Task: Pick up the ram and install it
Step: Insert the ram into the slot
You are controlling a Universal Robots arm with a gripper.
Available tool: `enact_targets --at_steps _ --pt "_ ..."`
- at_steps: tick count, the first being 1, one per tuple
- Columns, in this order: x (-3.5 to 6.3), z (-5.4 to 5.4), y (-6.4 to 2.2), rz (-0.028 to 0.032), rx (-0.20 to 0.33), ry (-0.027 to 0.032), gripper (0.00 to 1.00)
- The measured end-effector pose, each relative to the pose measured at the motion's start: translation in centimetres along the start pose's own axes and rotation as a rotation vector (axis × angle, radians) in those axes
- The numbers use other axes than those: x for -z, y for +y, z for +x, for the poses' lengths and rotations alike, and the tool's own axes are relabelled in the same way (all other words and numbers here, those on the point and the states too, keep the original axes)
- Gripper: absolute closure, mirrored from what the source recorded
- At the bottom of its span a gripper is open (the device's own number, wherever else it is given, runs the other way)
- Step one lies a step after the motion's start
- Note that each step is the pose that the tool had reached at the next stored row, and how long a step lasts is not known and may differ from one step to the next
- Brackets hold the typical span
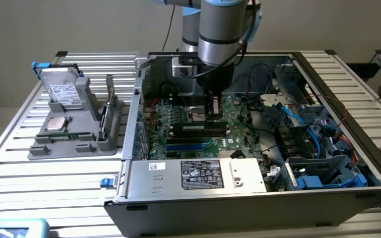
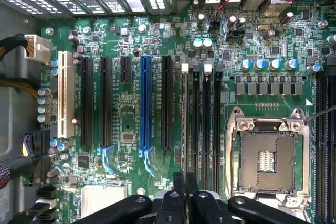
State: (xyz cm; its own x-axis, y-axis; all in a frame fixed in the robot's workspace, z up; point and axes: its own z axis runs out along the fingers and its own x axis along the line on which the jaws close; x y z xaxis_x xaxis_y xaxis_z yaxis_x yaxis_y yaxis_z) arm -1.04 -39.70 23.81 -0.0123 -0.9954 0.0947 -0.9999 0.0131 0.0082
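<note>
The ram [image 1: 200, 129] stands on edge in a motherboard slot inside the open computer case [image 1: 132, 114], showing dark chips and pale label marks. In the wrist view the ram [image 2: 185, 119] is edge-on, a thin pale strip in the memory slot nearest the blue expansion slot [image 2: 145, 103]. My gripper [image 1: 212, 118] points straight down over the end of the ram towards the exterior view's right. Its black fingers are shut together, and my gripper [image 2: 185, 179] lines up with that end. Contact with the ram cannot be told.
Three more black memory slots [image 2: 208, 119] lie beside the ram, then an empty processor socket [image 2: 266, 158]. A power supply box [image 1: 197, 174] and loose cables [image 1: 296, 119] crowd the case. Outside, a grey holder [image 1: 45, 148] carries a drive [image 1: 65, 91], a silver chip [image 1: 57, 124] and a thin upright board [image 1: 109, 99].
</note>
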Motion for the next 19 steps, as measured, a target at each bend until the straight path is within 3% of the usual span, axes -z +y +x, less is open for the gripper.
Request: enact_targets --at_steps 19 --pt "-0.35 -0.30 0.12 0.0060 0.002 0.0050 0.87"
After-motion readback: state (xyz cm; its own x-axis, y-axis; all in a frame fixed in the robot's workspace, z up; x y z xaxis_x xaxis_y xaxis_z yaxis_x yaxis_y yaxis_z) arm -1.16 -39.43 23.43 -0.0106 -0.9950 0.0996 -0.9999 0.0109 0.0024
